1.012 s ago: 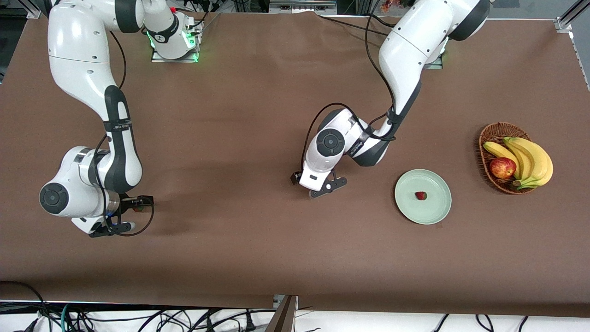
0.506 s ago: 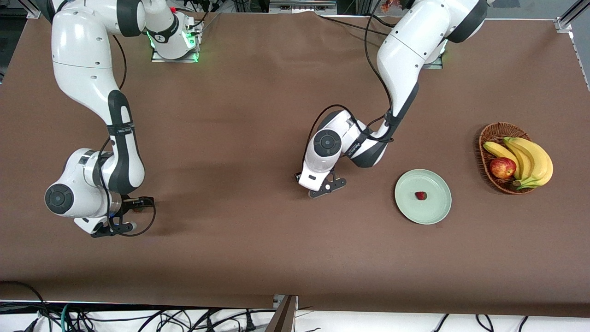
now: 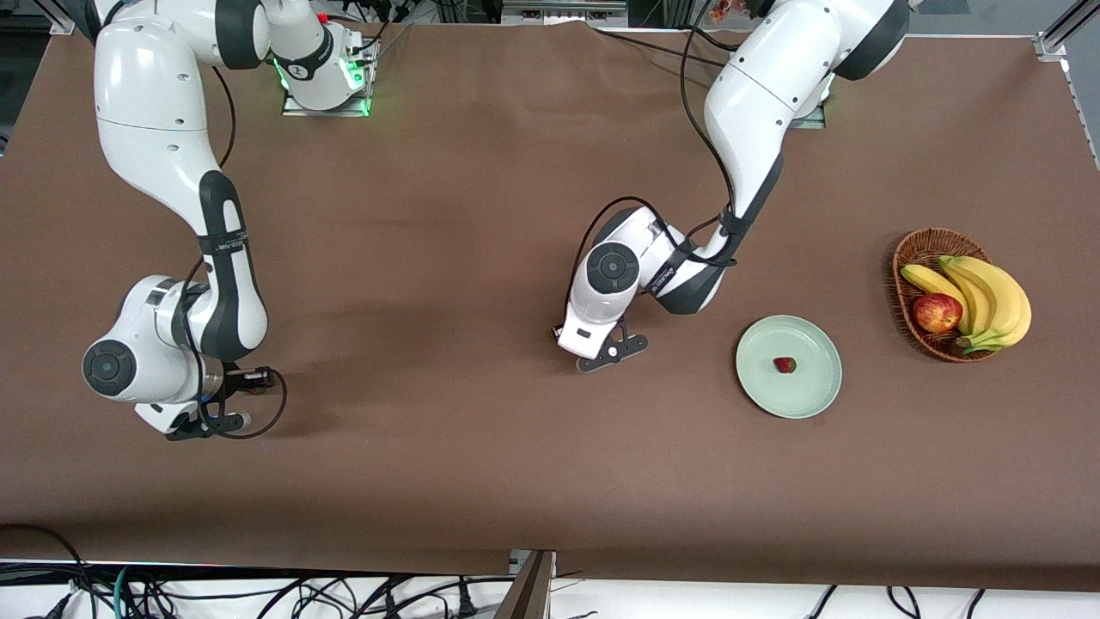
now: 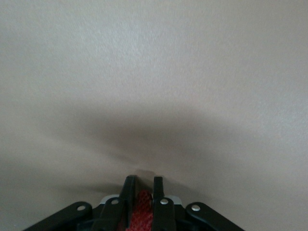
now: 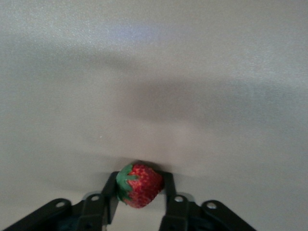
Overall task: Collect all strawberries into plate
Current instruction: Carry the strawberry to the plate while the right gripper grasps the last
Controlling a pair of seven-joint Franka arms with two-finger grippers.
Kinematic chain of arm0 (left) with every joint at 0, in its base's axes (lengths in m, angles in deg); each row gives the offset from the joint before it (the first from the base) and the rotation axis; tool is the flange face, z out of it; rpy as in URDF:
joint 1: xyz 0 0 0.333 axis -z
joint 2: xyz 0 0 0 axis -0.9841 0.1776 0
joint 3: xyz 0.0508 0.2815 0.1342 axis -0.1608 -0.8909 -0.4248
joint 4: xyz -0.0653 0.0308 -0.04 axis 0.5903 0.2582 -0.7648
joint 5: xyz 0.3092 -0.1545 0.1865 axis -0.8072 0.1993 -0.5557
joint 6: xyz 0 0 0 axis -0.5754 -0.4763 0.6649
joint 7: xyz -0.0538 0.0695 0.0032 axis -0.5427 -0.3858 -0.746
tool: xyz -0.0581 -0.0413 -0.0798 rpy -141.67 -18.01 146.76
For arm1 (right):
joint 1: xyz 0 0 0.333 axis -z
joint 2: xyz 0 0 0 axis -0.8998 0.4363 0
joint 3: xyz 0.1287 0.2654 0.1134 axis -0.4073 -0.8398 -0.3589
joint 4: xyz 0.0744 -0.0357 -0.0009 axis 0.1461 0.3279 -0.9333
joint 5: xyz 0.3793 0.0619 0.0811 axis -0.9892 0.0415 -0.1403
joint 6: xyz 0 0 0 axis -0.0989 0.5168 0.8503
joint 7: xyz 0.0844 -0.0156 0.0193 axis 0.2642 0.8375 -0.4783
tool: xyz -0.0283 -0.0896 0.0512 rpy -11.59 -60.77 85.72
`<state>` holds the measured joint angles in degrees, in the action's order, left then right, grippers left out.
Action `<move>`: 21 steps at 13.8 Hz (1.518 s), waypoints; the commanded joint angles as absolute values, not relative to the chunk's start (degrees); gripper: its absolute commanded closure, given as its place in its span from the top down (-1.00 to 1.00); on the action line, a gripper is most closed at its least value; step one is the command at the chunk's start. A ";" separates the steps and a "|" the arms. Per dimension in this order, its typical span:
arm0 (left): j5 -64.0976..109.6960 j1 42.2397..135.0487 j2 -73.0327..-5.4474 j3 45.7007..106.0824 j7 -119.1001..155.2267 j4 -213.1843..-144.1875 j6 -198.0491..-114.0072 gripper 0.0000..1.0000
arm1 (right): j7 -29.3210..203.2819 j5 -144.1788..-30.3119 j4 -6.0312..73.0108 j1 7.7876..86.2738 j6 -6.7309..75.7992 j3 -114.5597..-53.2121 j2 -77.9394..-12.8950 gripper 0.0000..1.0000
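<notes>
- I see one strawberry lying in the plate, a little off its middle; it is tiny, dark red, far smaller than the plate
- The plate is round, shallow, pale mint green and smooth, and it stands on the brown table toward the left arm's end, beside the basket
- The basket is brown wicker and holds bananas and a red apple
- My left gripper is low over the table near its middle, well apart from the plate; its fingers are pressed on a second strawberry, of which I see only a rough red part between them
- My right gripper is low over the table at the right arm's end; it pinches a third strawberry
- This third berry is bright red with fine seed dots and a green leafy cap at one side, and it fills the gap between the two black fingers
- In the front view the right gripper shows only as dark parts under the white wrist, so I cannot see the berry there
</notes>
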<state>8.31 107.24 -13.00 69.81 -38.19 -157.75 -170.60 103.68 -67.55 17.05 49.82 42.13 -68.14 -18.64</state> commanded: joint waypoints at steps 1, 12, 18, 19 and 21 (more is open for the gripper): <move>7.57 105.44 -14.32 69.78 -37.27 -156.67 -168.68 -1.00 | 104.10 -67.10 17.61 49.63 42.23 -68.77 -19.49 -1.00; 6.95 87.61 -22.32 69.08 8.73 -156.32 -153.03 -0.92 | 60.91 -75.61 16.56 24.96 43.96 -69.30 -19.93 -0.96; 0.98 81.46 -21.88 69.17 28.88 -158.69 -151.80 -0.77 | 39.53 -75.71 15.68 18.60 56.09 -78.24 -19.22 -0.96; 1.06 80.74 -21.71 69.25 31.26 -158.69 -151.89 -0.58 | 37.24 -75.71 15.59 18.51 58.72 -80.26 -18.79 -0.93; 1.85 80.56 -21.71 69.26 31.20 -158.60 -151.89 0.01 | 34.58 -75.62 15.59 17.29 63.04 -81.95 -17.73 -0.93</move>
<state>2.32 81.24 -21.05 68.51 29.70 -158.03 -152.33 36.85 -74.64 16.34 17.51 59.78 -80.48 -18.95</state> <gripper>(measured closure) 0.784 0.599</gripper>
